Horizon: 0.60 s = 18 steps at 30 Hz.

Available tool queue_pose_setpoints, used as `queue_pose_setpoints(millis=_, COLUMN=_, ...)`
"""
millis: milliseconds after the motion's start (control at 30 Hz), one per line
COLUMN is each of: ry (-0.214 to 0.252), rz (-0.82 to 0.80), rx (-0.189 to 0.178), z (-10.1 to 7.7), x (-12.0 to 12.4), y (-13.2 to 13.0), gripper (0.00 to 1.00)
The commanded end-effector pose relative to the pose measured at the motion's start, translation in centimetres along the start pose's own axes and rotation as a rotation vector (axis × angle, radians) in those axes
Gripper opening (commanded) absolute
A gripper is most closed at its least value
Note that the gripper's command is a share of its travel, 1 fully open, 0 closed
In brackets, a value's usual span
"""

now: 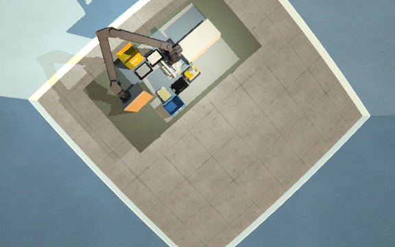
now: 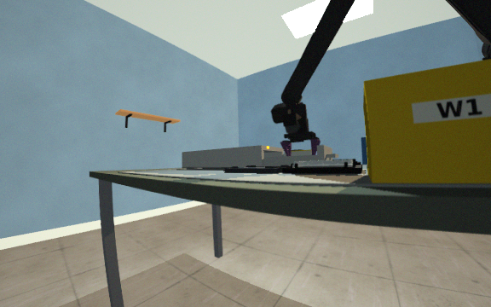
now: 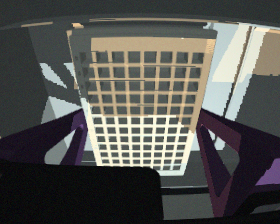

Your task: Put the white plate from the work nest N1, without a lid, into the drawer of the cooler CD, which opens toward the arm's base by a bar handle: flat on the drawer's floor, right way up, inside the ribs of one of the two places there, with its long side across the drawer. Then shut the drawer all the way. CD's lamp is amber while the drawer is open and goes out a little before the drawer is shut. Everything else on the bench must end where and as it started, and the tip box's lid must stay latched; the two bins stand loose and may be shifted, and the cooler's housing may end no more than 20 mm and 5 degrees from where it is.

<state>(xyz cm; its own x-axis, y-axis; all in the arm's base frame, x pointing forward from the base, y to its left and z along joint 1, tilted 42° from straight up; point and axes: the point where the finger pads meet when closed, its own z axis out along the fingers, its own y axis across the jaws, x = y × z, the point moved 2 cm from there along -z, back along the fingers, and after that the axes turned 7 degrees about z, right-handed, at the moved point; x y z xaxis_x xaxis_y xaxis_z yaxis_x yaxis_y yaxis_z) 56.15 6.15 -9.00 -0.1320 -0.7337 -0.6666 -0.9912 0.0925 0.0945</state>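
Note:
My gripper [image 3: 141, 114] is shut on the white plate [image 3: 144, 106], a plate with many wells and no lid; the purple fingers press on its two long sides. In the exterior view the gripper [image 2: 300, 147] hangs low over the bench, just in front of the grey cooler CD [image 2: 228, 157], whose amber lamp [image 2: 268, 147] is lit. The plate shows there only as a thin strip between the fingertips. From above, the gripper [image 1: 171, 64] is beside the cooler's pale housing [image 1: 199, 41]. The drawer's floor and ribs are mostly hidden under the plate.
A yellow bin W1 [image 2: 441, 124] stands close at the right, also seen from above [image 1: 129, 55]. Two black-framed nests [image 1: 149, 63], a yellow box [image 1: 190, 73], a black box [image 1: 179, 85] and a blue bin [image 1: 173, 104] crowd the bench near the gripper.

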Motion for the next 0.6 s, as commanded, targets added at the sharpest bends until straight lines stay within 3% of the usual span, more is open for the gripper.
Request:
queue_pose_setpoints(millis=0, ry=-0.006, rz=0.002, rx=0.006, z=0.32, x=-0.09, y=-0.09, gripper=0.00)
queue_pose_setpoints(millis=300, ry=-0.005, rz=0.000, rx=0.002, z=0.73, x=-0.16, y=0.01, gripper=0.00)
queue_pose_setpoints(millis=333, ry=-0.006, rz=0.001, rx=0.016, z=0.04, x=0.03, y=-0.25, gripper=0.00)
queue_pose_setpoints(millis=567, ry=-0.005, rz=0.003, rx=0.002, z=1.03, x=0.02, y=0.09, gripper=0.00)
